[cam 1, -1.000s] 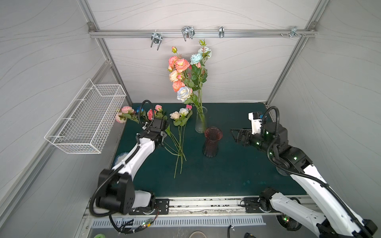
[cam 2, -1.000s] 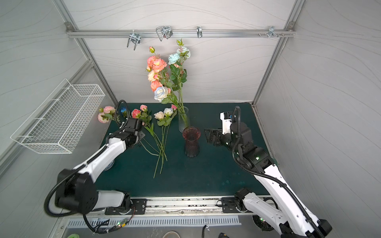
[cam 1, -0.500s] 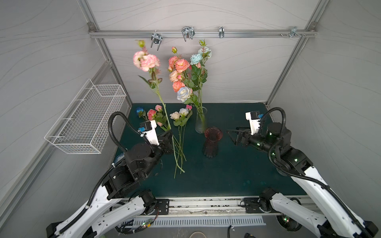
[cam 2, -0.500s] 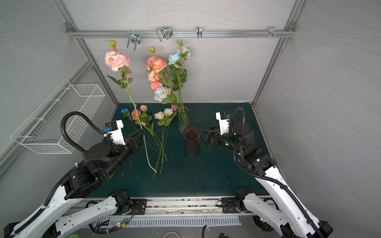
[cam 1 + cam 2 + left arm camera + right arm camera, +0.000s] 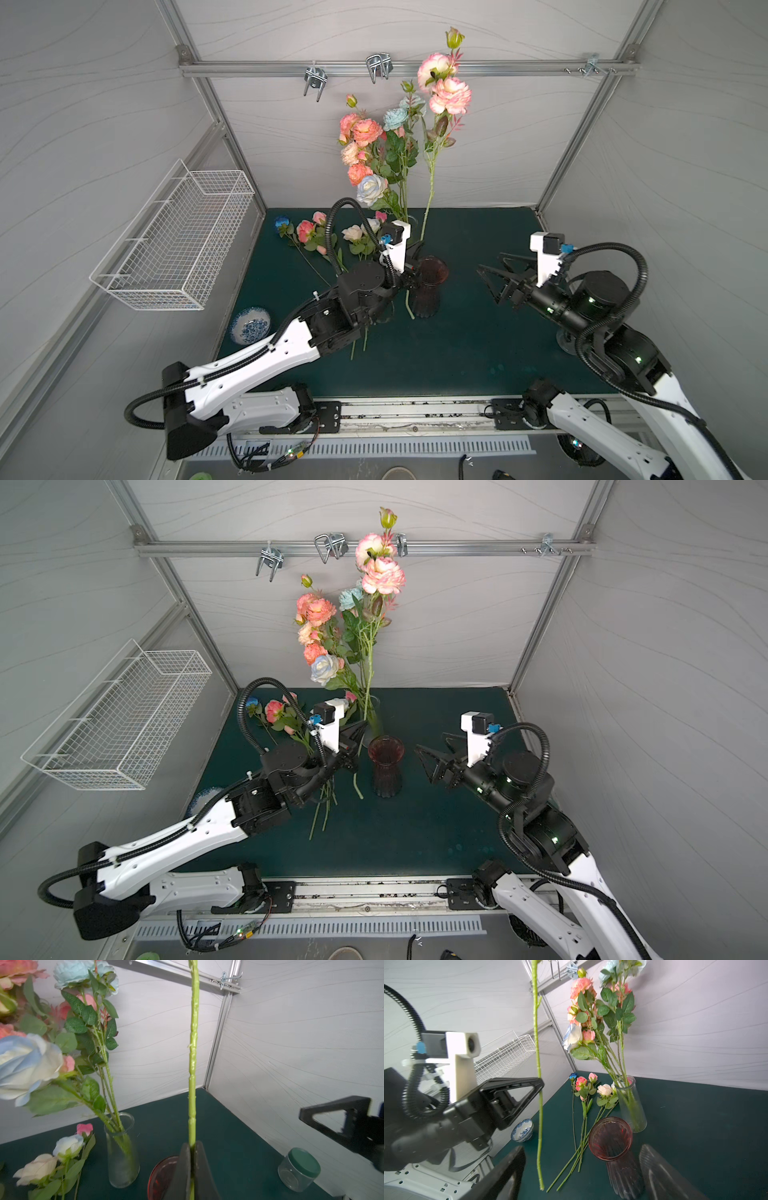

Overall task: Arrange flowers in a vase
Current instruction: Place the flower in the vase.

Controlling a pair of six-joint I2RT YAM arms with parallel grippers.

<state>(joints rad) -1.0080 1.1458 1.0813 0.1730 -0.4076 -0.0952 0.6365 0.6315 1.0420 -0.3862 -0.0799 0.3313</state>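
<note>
Since half a second ago the left arm has swung across the worktop (image 5: pixel 457 357), carrying its pink peony stem (image 5: pixel 193 1043) from beside the lying flowers (image 5: pixel 316 237) to just beside the red vase (image 5: pixel 385 766); the left gripper (image 5: pixel 192 1147) is pressed tight on that stem, which stands near upright with its blooms (image 5: pixel 449 93) up by the overhead rail (image 5: pixel 519 68); the right gripper (image 5: pixel 432 750) is spread wide and empty on the other side of the red vase.

Trouble I would expect: the stem's cut end (image 5: pixel 540 1186) seems to hang below rim level, beside the vase and not over it, so a sideways move without a lift would likely shove or topple the vase; the pinch sits low on a long, top-heavy stem, so it may pivot in the jaws; the blooms stand close to the bouquet in the clear vase (image 5: pixel 122 1151) and could snag its leaves; a high lift might brush the rail.
</note>
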